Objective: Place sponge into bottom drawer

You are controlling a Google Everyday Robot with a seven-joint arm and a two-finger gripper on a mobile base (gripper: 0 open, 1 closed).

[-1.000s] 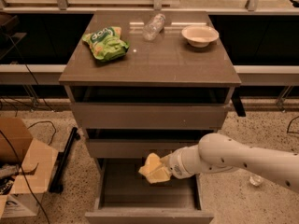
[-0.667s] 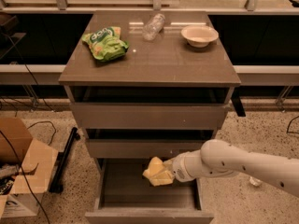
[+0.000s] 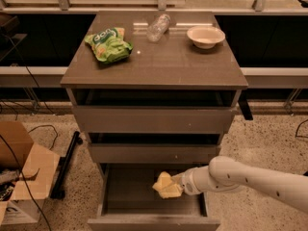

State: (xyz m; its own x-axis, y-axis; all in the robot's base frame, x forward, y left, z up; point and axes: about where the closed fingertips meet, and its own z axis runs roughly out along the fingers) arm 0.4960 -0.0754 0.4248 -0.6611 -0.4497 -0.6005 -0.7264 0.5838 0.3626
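Sponge sat clamped at the tip of my tool, pale yellow and a little squashed, hanging over the open bottom drawer. My tool held it from the right side, so the foam hid much of the tool's end; what I could see was the block pinched there and jutting out to the left. It hung over the right half of the drawer, nearer the far wall than the front, and I could not tell whether it touched the drawer floor.

My arm reached in from the right edge of the scene, white and rounded, crossing above the drawer's right wall. The drawer was pulled out toward the near side, its floor showing to the left of the sponge and its flat front low at the near edge. Above it the middle drawer and the top drawer each showed a dark gap along the upper edge.

On the worktop lay a green bag at the far left, a clear bottle on its side at the far middle, and a pale bowl upright at the far right, all well apart from one another. On the floor left of the cabinet stood an open cardboard box, with a dark bar lying between it and the cabinet.
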